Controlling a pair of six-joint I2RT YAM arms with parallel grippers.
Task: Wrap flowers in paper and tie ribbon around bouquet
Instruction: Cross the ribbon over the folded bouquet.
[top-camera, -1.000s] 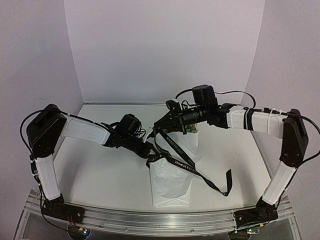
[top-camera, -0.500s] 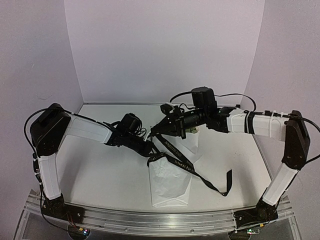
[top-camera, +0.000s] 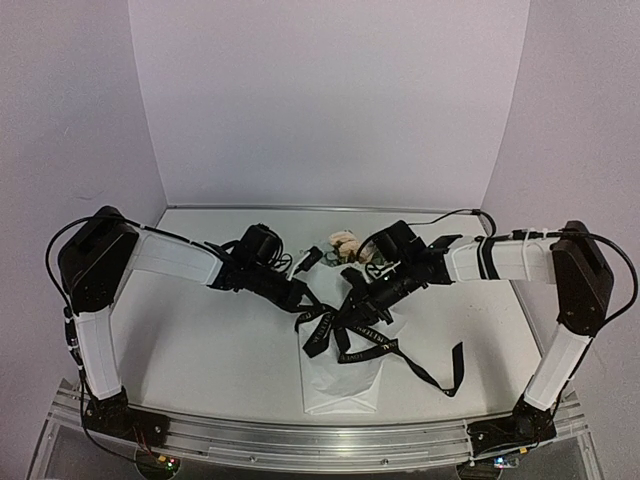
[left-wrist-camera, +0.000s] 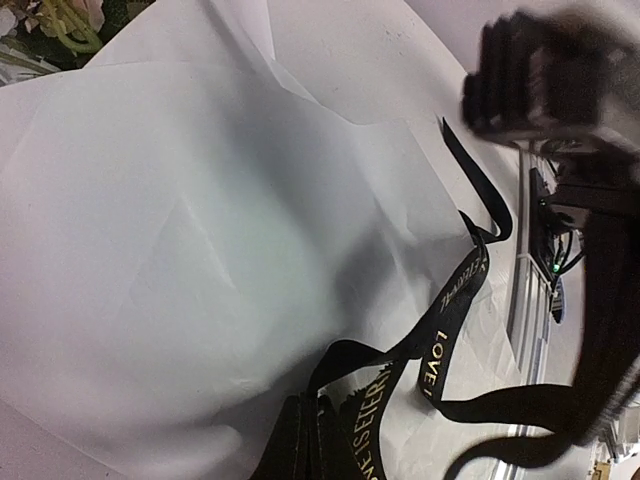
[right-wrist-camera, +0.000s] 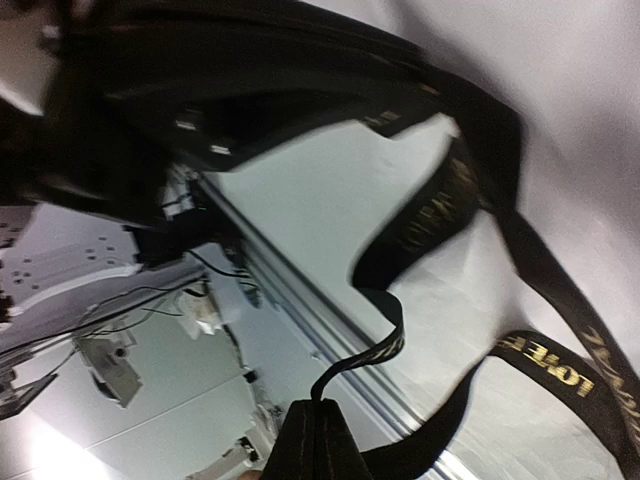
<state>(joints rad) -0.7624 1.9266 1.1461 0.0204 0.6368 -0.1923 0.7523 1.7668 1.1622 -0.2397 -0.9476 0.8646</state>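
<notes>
- The white table (top-camera: 200, 340) is carrying the whole scene, with both arms reaching in toward its middle.
- The bouquet (top-camera: 340, 385) is lying flat at the table's centre. Its white paper (left-wrist-camera: 180, 250) is showing soft creases and is filling most of the left wrist view.
- The black ribbon (top-camera: 372, 345) is looping over the cone's middle between the two grippers, and one tail is trailing right onto the bare table. Gold lettering is running along it. The word "LOVE" is reading clearly in both wrist views (left-wrist-camera: 432, 365) (right-wrist-camera: 545, 365), while the words "IS ETERNAL" are partly readable in the left one.
- The left gripper (top-camera: 300, 298) is hovering just left of the cone. Its fingers (left-wrist-camera: 300, 445) are pressing together on a fold of the ribbon.
- The right gripper (top-camera: 356, 300) is leaning over the cone's upper part. Its fingers (right-wrist-camera: 322, 435) are pinching a thin stretch of the ribbon.
- The flowers (top-camera: 348, 243), peach blooms and green leaves (left-wrist-camera: 60, 20), are peeking out at the cone's far end.
</notes>
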